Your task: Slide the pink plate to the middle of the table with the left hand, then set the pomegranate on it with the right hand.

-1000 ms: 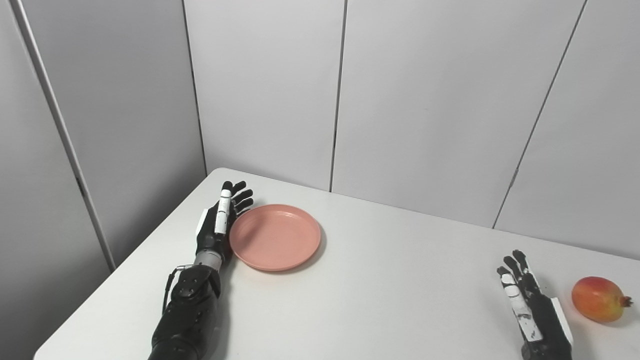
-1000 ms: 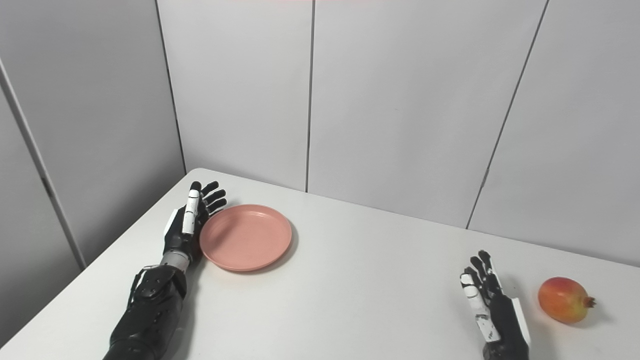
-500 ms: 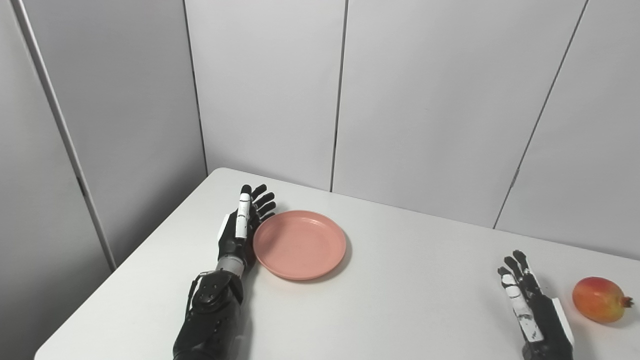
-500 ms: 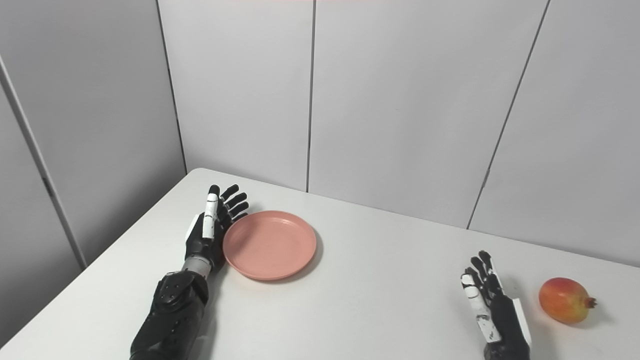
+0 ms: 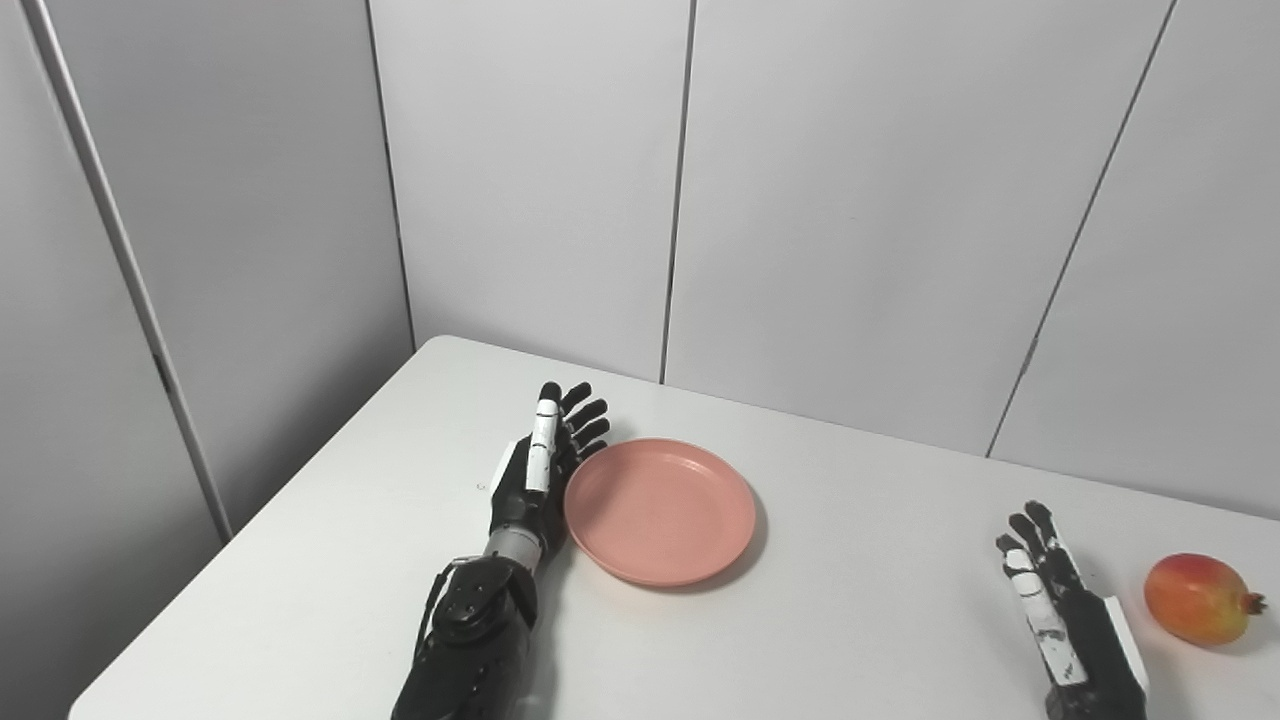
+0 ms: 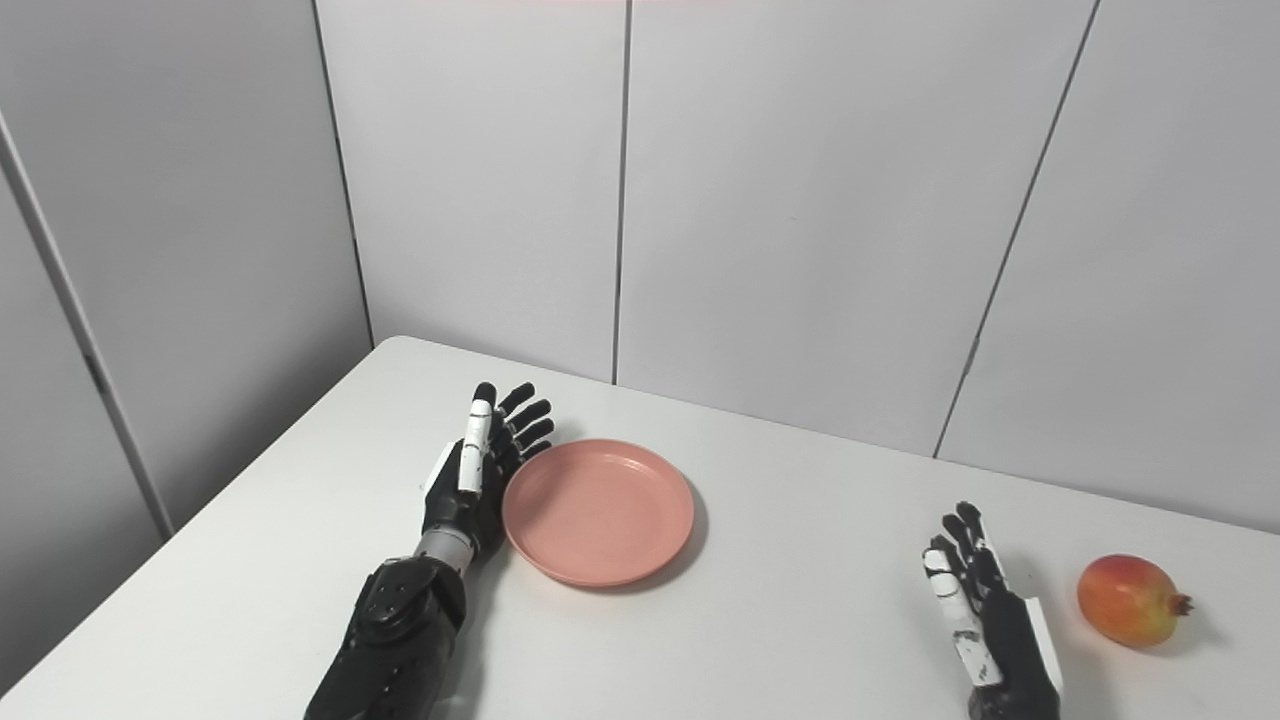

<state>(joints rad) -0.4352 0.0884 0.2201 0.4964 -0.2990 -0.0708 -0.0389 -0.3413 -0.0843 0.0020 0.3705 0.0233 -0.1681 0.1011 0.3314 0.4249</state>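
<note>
Sitting a bit left of the table's (image 5: 820, 640) middle is the pink plate (image 5: 660, 512), a round shallow dish with a low raised rim and a smooth matte finish, looks like plastic, nothing on it. Left robot hand (image 5: 535, 478) stands on edge with its side on the table, fingers straight and spread a little, palm pressed against the plate's left rim, holding nothing. It's black with a white strip along the top finger. Over on the right, the pomegranate (image 5: 1198, 598) lies on its side near the table's edge, smooth skin going from red to yellow-orange, little dark crown pointing right. Right robot hand (image 5: 1065, 610) rests just beside it, on its left, not touching, fingers straight and apart, empty too. Table is plain white and smooth, with grey wall panels (image 5: 850, 200) behind.
</note>
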